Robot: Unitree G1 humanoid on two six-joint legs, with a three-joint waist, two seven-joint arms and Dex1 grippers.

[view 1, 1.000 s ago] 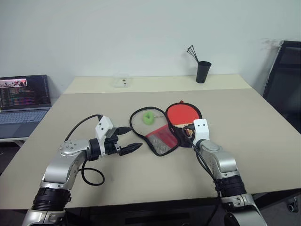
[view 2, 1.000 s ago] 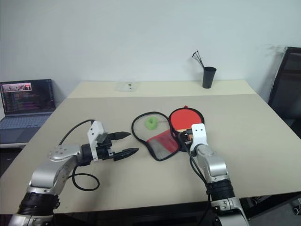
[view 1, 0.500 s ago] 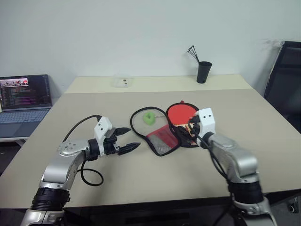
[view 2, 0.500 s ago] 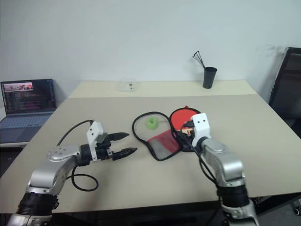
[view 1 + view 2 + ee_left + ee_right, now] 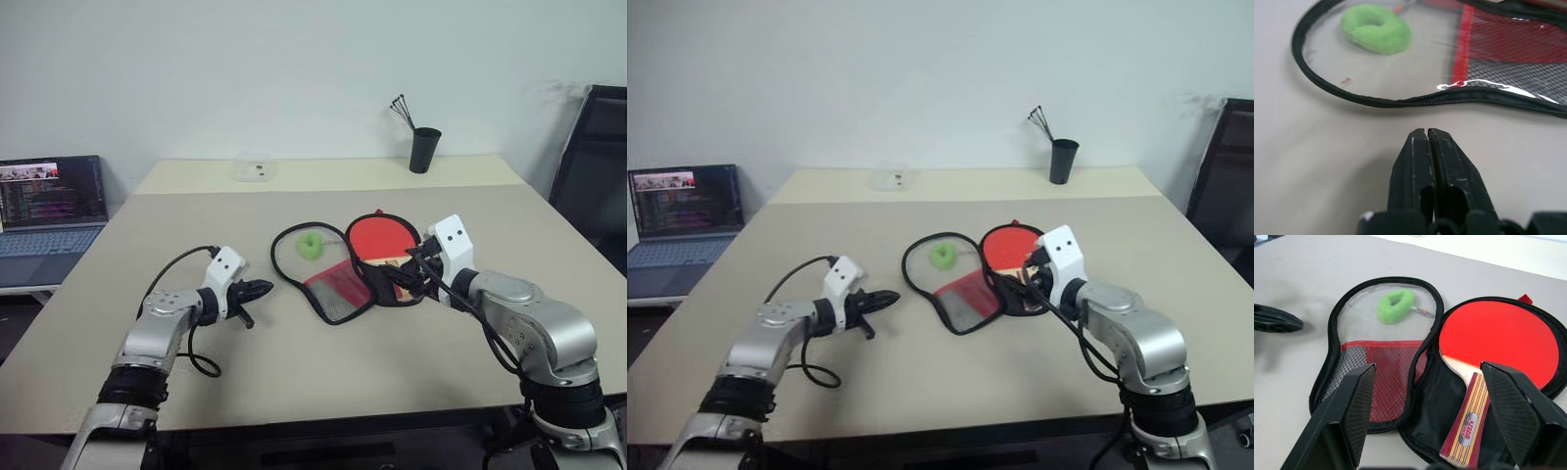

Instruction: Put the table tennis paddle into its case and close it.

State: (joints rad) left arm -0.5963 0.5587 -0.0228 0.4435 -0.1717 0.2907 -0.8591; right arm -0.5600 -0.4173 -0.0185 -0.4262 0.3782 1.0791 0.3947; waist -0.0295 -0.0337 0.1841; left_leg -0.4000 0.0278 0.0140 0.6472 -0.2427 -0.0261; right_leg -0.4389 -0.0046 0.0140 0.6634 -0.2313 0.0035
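Mid-frame on the table (image 5: 118, 255), table tennis paddle (image 5: 1498, 340) lying in the splayed-open case (image 5: 1378, 377), ready for closing; left gripper (image 5: 257, 289) clenched empty beside the flap, right gripper (image 5: 1435, 416) spread wide, released, above the handle.

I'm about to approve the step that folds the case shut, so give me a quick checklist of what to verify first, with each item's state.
1. Table tennis paddle lies inside the open case, on its black half: ok.
2. Handle inside the zipper line: cannot tell.
3. Clear mesh flap lies flat, free to fold over: ok.
4. Left gripper shut, just short of the flap's edge, holding nothing: ok.
5. Right gripper open above the case, holding nothing: ok.
6. Zipper pull located: cannot tell.
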